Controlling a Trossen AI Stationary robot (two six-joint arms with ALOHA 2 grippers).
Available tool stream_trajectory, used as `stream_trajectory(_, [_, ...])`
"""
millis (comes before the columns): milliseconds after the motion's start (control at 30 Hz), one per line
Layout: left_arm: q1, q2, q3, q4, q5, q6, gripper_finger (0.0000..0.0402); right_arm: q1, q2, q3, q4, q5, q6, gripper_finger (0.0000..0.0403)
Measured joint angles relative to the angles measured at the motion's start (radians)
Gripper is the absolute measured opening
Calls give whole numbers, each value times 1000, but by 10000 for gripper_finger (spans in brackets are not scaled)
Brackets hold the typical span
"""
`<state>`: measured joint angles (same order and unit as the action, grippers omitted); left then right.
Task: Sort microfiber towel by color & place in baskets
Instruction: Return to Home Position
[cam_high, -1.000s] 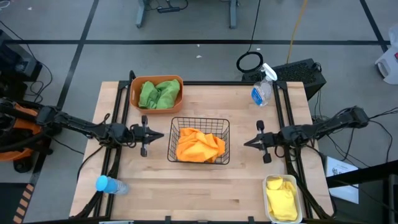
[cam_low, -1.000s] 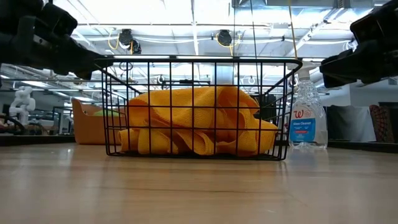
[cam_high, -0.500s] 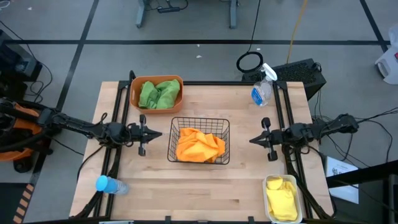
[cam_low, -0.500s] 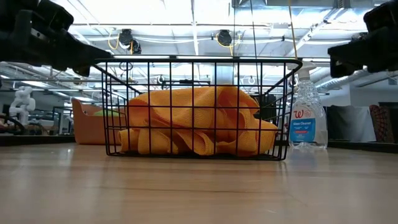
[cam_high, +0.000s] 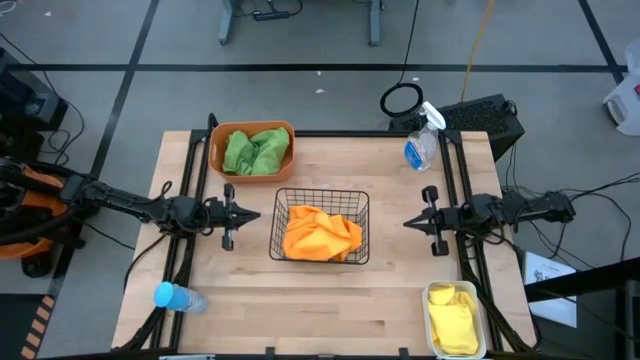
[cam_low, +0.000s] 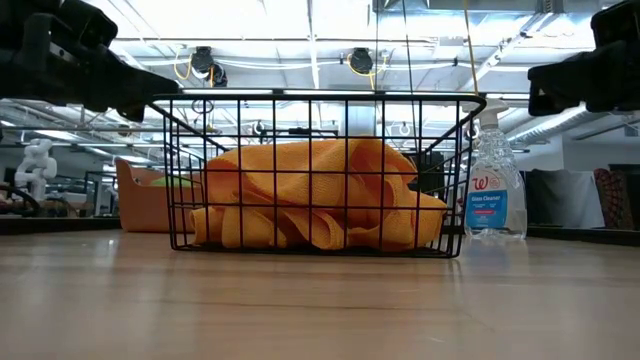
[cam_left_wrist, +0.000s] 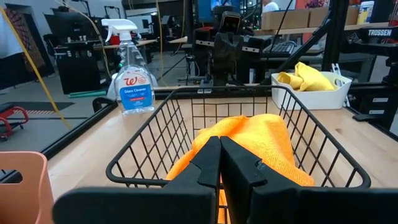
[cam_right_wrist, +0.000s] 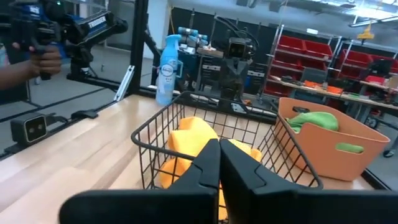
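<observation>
Orange towels (cam_high: 320, 234) lie bunched in the black wire basket (cam_high: 279, 197) at the table's middle. Green towels (cam_high: 256, 150) fill the orange tub (cam_high: 217, 137) at the far left. Yellow towels (cam_high: 452, 322) lie in the white bin (cam_high: 432, 294) at the near right. My left gripper (cam_high: 258, 215) is shut, empty, just left of the wire basket, pointing level at it. My right gripper (cam_high: 407, 222) is shut, empty, right of the basket, pointing level at it.
A clear spray bottle (cam_high: 421, 146) stands at the far right of the table. A blue-capped bottle (cam_high: 176, 296) stands near the front left corner. Bare wood lies in front of the wire basket.
My right gripper has drawn back toward the table's right edge, away from the wire basket, and risen slightly. The towels and baskets have stayed as they were.
</observation>
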<state>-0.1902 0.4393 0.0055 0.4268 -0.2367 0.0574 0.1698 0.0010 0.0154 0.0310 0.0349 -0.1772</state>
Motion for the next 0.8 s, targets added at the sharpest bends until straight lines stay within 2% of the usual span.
stream_trajectory(67, [0,0,0,-1,0,0,13,-31,0,0,1,-36,0,0])
stream_trajectory(267, [0,0,0,-2,-4,-1,13,-99,0,0,-6,-41,31,0])
stream_trajectory(800, [0,-1,-1,-55,-23,-60,13,-151,1,0,-14,-41,56,0])
